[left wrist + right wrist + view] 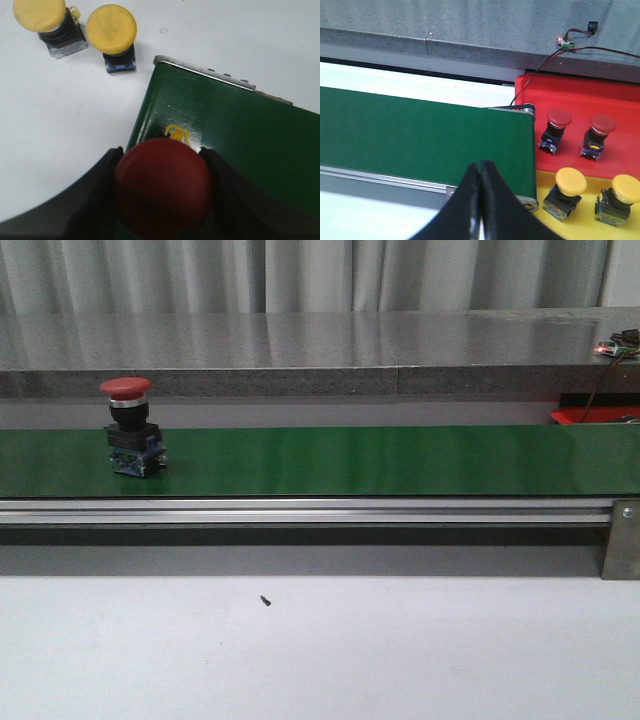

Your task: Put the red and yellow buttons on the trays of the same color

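red button (162, 187) clamped between left gripper (160, 192) fingers above green belt (240, 130); right gripper (481, 200) fingers together, empty

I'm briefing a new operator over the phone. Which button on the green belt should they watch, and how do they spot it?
Find the long green conveyor belt crossing the front view. Near its left end stands one push button with a red mushroom cap on a black body and a blue base. It is the only thing on the belt there.
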Robot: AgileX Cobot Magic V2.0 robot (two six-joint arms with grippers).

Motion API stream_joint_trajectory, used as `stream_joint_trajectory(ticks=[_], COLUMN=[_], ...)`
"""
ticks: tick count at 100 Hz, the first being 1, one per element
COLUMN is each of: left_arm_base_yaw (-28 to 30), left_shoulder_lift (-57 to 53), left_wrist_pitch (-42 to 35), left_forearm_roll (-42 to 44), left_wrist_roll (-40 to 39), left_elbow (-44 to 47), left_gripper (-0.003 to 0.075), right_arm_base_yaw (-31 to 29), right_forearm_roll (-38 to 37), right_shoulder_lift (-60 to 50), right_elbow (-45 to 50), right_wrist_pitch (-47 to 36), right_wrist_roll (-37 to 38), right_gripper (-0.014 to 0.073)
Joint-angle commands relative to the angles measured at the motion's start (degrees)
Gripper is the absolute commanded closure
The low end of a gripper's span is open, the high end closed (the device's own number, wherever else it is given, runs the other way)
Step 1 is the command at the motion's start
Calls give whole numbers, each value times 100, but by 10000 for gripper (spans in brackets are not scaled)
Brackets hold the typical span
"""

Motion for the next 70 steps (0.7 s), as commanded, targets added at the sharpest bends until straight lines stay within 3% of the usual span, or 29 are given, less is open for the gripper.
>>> stream_joint_trajectory(ticks=[1, 14, 31, 38, 70], left_arm_base_yaw=[-76, -138, -151, -151, -187], left_shoulder_lift=[-192, -168, -168, -168, -713], left_wrist_pitch=[-276, -256, -243, -197, 185], left_forearm_roll=[-91, -116, -203, -213, -709], left_wrist_roll=[-18, 109, 253, 253, 597], left_elbow=[-133, -133, -133, -133, -107], left_gripper=[498, 462, 215, 149, 145], right_arm_base_yaw=[6, 6, 6, 6, 6], right_forearm_roll=[44, 44, 44, 44, 49], right_shoulder_lift=[-7, -7, -7, -7, -7], right_elbow=[-163, -163, -163, -163, -163], right_wrist_pitch=[-456, -456, -456, -456, -462], right_wrist_roll=[-46, -46, -46, -46, -46], right_gripper=[660, 660, 660, 660, 660])
